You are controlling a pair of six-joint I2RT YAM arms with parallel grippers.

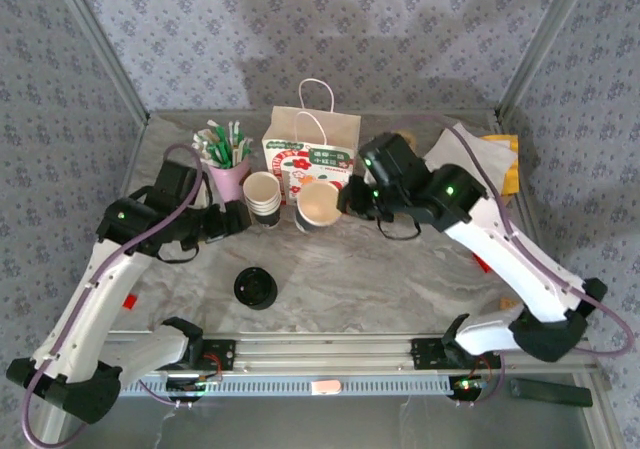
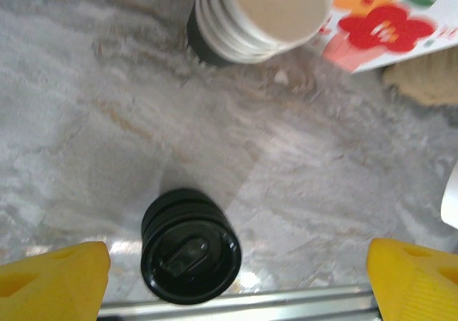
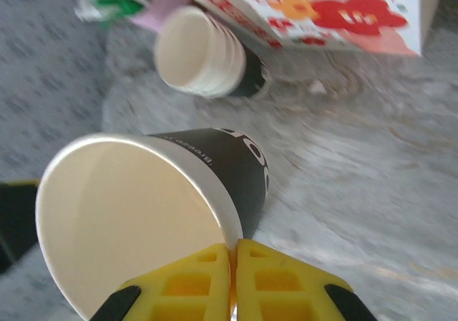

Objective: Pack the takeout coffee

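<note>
The takeout coffee cup [image 1: 320,207] is a single paper cup, black outside and pale inside, with its top open and no lid on it. It is held in the air just right of the cup stack, in front of the bag. My right gripper [image 1: 346,201] is shut on the cup's right rim; in the right wrist view the yellow fingers [image 3: 187,287] pinch the rim of the cup [image 3: 136,214], and the right gripper [image 3: 233,264] has one finger inside and one outside. My left gripper [image 1: 240,219] hangs open above the table; below the left gripper [image 2: 236,282] lies a pile of black lids [image 2: 189,246].
A brown paper bag [image 1: 320,127] stands at the back with a flowered white front. A stack of lidless cups [image 1: 263,197] and a pink cup of stirrers [image 1: 228,164] stand to its left. The black lids [image 1: 255,287] lie near the front rail.
</note>
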